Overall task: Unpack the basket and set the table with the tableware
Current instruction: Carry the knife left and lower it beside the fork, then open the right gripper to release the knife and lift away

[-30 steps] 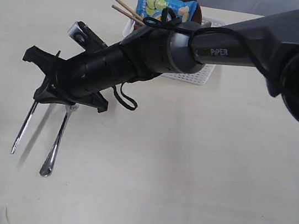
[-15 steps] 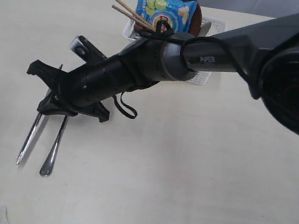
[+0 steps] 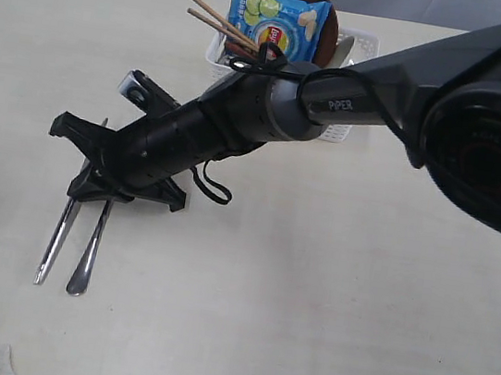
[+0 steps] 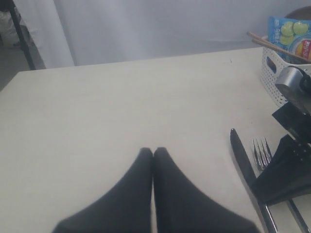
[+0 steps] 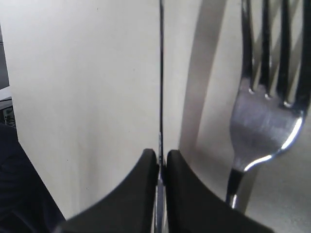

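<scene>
Pale beige worktop (image 3: 309, 298), nothing fancy, white curtain behind. The right arm (image 3: 241, 121) reaches way across to the far left side, and the right jaws are clamped on the knife (image 3: 49, 253). The wrist view shows the blade pinched edge-on between them. The fork (image 3: 88, 258) already lies flat just beside it, roughly parallel. The left jaws are pressed together, holding nothing, just hovering over bare worktop.

What worries me is that the knife looks like it's standing on its edge rather than flat. If the jaws let go like that, my guess is it flops over, and if it tips toward the fork it lands on the tines or knocks the pair crooked.

Second thing: the basket (image 3: 364, 47) sits right behind the arm with the chopsticks (image 3: 214, 16) poking out over the rim, next to the chip bag (image 3: 279, 19). A sloppy pull-back could catch them with the dangling cable (image 3: 209, 182).
</scene>
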Available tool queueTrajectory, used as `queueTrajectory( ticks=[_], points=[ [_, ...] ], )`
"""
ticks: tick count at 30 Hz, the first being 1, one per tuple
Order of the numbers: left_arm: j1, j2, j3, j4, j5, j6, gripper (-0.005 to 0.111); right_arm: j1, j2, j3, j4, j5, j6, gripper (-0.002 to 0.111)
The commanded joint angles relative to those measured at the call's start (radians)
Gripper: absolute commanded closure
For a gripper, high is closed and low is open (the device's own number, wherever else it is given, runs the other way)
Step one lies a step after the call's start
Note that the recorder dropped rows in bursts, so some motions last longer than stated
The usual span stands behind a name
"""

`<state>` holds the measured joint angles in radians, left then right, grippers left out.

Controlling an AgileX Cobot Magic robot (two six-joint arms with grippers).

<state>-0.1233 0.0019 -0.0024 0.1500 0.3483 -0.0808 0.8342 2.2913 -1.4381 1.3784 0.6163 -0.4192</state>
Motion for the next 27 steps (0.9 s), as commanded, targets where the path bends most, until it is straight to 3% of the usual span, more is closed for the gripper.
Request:
queueTrajectory(
  ticks=[1,27],
  points=[
    [-0.005,-0.002,0.002,0.002,-0.001,-0.002,0.107,-0.007,-0.004,-0.003,-0.049,0.000,0.017,0.109],
    [-0.005,-0.002,0.002,0.002,-0.001,-0.002,0.107,-0.005,-0.004,-0.003,-0.060,-0.024,0.075,0.108]
  ],
)
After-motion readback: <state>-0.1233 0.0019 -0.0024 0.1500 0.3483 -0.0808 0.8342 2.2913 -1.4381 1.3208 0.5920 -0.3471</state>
